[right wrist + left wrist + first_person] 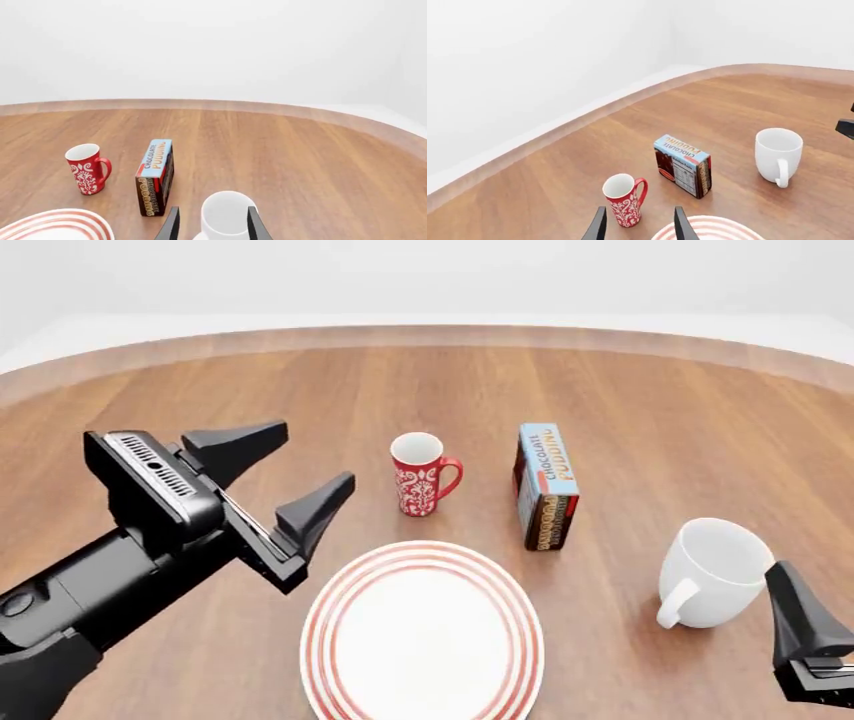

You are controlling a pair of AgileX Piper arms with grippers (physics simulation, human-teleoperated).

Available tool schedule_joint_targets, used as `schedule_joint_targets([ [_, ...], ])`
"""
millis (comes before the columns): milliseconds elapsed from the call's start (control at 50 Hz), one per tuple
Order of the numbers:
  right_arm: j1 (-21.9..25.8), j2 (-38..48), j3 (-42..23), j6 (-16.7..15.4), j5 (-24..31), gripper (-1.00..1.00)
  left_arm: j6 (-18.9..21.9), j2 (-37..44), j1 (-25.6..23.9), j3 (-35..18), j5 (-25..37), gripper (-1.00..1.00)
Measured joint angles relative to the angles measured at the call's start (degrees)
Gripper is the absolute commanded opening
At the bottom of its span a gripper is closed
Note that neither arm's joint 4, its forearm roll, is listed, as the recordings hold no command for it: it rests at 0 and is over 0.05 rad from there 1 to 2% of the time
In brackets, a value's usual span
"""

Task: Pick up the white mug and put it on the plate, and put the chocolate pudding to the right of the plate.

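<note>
- Left wrist view: the left gripper (639,225) shows two dark fingertips with its jaws apart and nothing between them. Past them stands a slim red mug with white pattern (624,199), upright, its handle turned toward the small rectangular chocolate pudding box (683,165). The box stands on a narrow side, its light-blue lettered face up. The plain glossy white mug (778,155) stands upright well apart from the box, its loop handle facing the camera. A slice of the large round white plate with red rings (710,229) shows just beside one fingertip. All rest on the brown wooden desk (740,100), whose curved far edge meets a white wall.
- Front view: the left gripper (296,472) hangs above the desk's left part, jaws wide open and empty, near the plate's (422,636) left rim. The plate lies at the near middle of the desk (267,380). Behind it stand the red mug (420,475) and, to its right, the chocolate pudding box (546,485). The white mug (710,571) stands toward the near right, clear of the plate, handle pointing toward the near left. Only part of the right gripper (809,638) shows at the near right corner, just beside the white mug; there I cannot tell how its jaws stand.
- Right wrist view: the right gripper (212,225) has its jaws open, and the white mug (226,215) sits beyond the fingertips, ungrasped as far as can be seen. The chocolate pudding box (155,177) stands near it, the red mug (87,168) beyond, and the plate's (57,226) rim nearby.
</note>
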Motion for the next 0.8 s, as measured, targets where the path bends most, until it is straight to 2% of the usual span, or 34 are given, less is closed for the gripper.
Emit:
schedule_joint_targets([
  [800, 0.0, 0.0, 0.0, 0.0, 0.0, 1.00, -0.3, 11.0, -7.3, -6.9, -0.8, 1.00],
])
